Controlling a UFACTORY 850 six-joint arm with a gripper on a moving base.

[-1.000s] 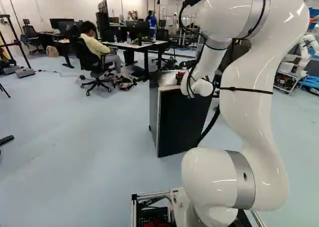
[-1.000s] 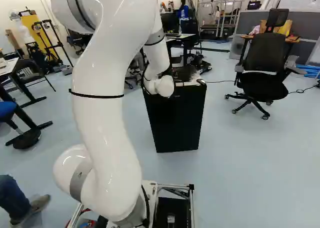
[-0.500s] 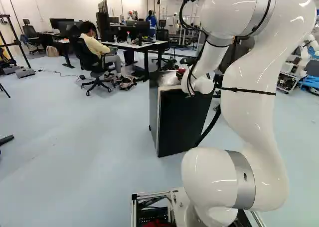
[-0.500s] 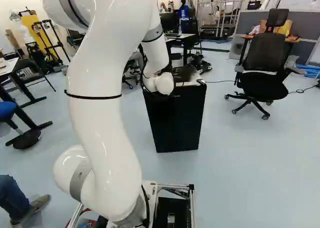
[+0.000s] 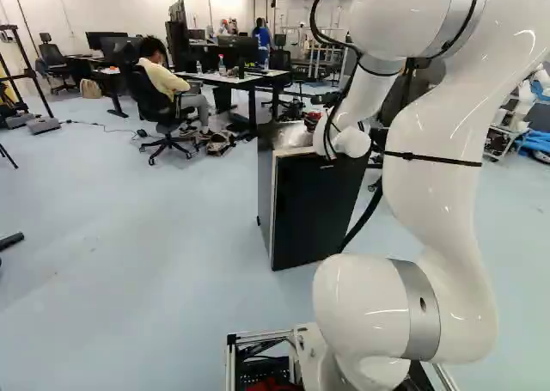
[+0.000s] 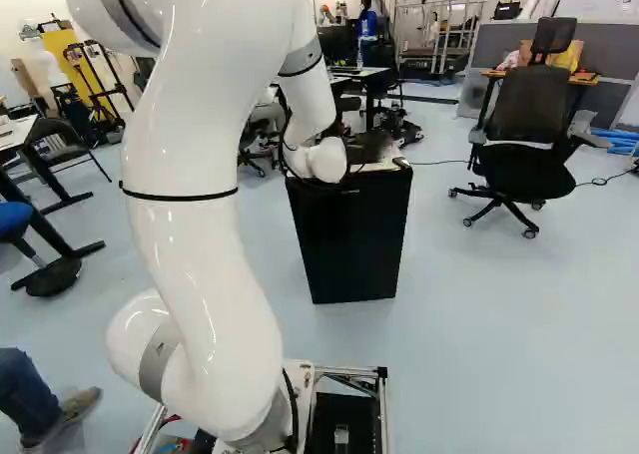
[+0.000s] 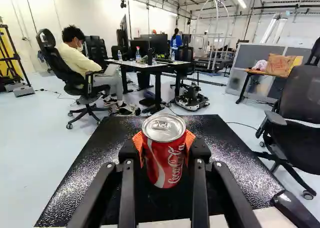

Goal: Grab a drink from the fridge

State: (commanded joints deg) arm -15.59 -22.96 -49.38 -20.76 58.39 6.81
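Note:
In the wrist view the gripper is shut on a red soda can, its orange pads pressing from two sides. The can is upright, silver lid up, over the black top of the fridge; whether it touches that surface I cannot tell. The small black fridge stands ahead of my base, its front also plain in the right base view and closed. A bit of red from the can shows beyond the white wrist in the left base view, where the gripper itself is mostly hidden.
A black handle-like object lies on the fridge top's near corner. Behind the fridge are desks and a low wheeled machine. An office chair stands right of the fridge. Another robot is at the far right.
The can has risen a little in the left base view, carried by the gripper. My upper arm has swung slightly outward. The base and fridge have stayed in place.

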